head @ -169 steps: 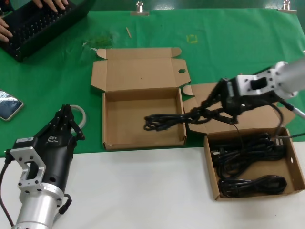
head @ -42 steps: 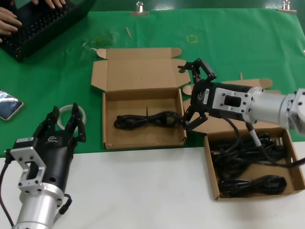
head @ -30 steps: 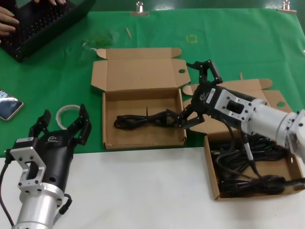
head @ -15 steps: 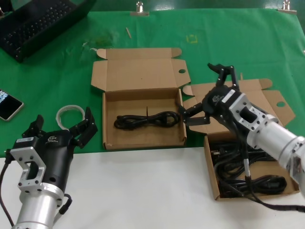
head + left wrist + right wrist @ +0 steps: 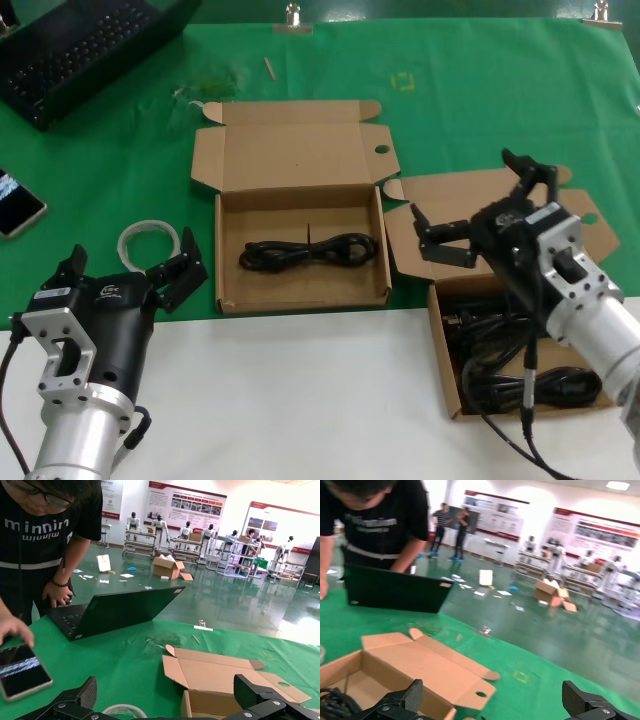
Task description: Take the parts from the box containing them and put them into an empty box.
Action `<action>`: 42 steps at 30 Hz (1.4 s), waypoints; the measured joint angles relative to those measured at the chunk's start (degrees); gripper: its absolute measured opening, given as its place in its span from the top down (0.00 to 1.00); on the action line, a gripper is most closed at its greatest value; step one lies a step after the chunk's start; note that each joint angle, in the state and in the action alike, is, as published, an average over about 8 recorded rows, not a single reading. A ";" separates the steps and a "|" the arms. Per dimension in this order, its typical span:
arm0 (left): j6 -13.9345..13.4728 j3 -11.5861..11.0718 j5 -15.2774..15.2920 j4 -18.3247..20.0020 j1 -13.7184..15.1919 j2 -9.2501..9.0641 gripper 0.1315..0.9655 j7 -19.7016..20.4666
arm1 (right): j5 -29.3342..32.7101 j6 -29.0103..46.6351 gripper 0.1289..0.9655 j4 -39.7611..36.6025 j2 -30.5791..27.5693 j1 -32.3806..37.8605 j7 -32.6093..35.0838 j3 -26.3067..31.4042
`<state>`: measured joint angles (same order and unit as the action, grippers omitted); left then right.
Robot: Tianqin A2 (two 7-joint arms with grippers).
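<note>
Green cloth [image 5: 470, 90]. We see one cable bundle [image 5: 308, 249] in left box [image 5: 300, 225]; R gripper [image 5: 480, 215] wide open, empty, over source box [image 5: 530, 345]. Next: descend, grab another bundle [image 5: 530, 385]. L gripper [image 5: 125, 275] open, idle.

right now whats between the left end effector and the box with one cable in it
In the head view, the white coiled ring and bare green cloth lie between the open left end effector and the box holding one cable bundle.

I could read only one text: white mirrored letters, something like "minnim", across the chest of the person's black T-shirt [image 5: 47, 527] in my left wrist view. The wall posters [image 5: 186, 511] behind stayed illegible to me.
</note>
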<state>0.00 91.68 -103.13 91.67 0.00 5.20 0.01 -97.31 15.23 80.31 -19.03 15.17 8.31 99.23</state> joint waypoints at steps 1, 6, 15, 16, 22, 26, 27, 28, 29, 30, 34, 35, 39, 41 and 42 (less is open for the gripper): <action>0.00 0.00 0.00 0.00 0.00 0.00 0.04 0.00 | -0.27 -0.70 0.00 0.52 0.08 -0.70 -0.38 -0.35; 0.00 0.00 0.00 0.00 0.00 0.00 0.01 0.00 | -1.64 -4.29 0.00 3.21 0.52 -4.28 -2.34 -2.13; 0.00 0.00 0.00 0.00 0.00 0.00 0.00 0.00 | -4.10 -10.70 0.00 7.99 1.29 -10.68 -5.84 -5.31; 0.00 0.00 0.00 0.00 0.00 0.00 0.00 0.00 | -4.33 -11.31 0.00 8.45 1.36 -11.28 -6.18 -5.62; 0.00 -0.01 0.00 0.00 0.00 0.00 0.00 0.00 | -5.09 -13.31 0.00 9.93 1.60 -13.25 -7.27 -6.60; 0.00 -0.01 0.00 0.00 0.00 0.00 0.00 0.00 | -5.13 -13.42 0.00 10.01 1.62 -13.36 -7.33 -6.65; 0.00 0.00 0.00 0.00 0.00 0.00 0.00 0.00 | -5.13 -13.42 0.00 10.02 1.62 -13.36 -7.33 -6.66; 0.00 0.00 -0.01 0.00 0.00 0.00 0.00 0.00 | -5.13 -13.43 0.00 10.02 1.62 -13.37 -7.33 -6.66; 0.00 0.00 -0.01 0.00 0.00 0.00 0.00 0.00 | -5.13 -13.43 0.00 10.02 1.62 -13.37 -7.33 -6.66; 0.00 0.00 -0.01 0.00 0.00 0.00 0.00 0.00 | -5.13 -13.43 0.00 10.02 1.62 -13.37 -7.33 -6.66; 0.00 0.00 -0.01 0.00 0.00 0.00 0.00 0.00 | -5.13 -13.43 0.00 10.02 1.62 -13.37 -7.33 -6.66; 0.00 0.00 -0.01 0.00 0.00 0.00 0.00 0.00 | -5.13 -13.43 0.00 10.02 1.62 -13.37 -7.33 -6.66; 0.00 0.00 -0.01 0.00 0.00 0.00 0.00 0.00 | -5.13 -13.43 0.00 10.02 1.62 -13.37 -7.33 -6.66; 0.00 0.00 -0.01 0.00 0.00 0.00 0.00 0.00 | -5.13 -13.43 0.00 10.02 1.62 -13.37 -7.33 -6.66; 0.00 0.00 -0.01 0.00 0.00 0.00 0.00 -0.01 | -5.13 -13.43 0.00 10.02 1.62 -13.37 -7.33 -6.66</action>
<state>0.00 91.67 -103.13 91.67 0.00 5.20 0.00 -102.44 1.80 90.33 -17.41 1.80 0.98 92.57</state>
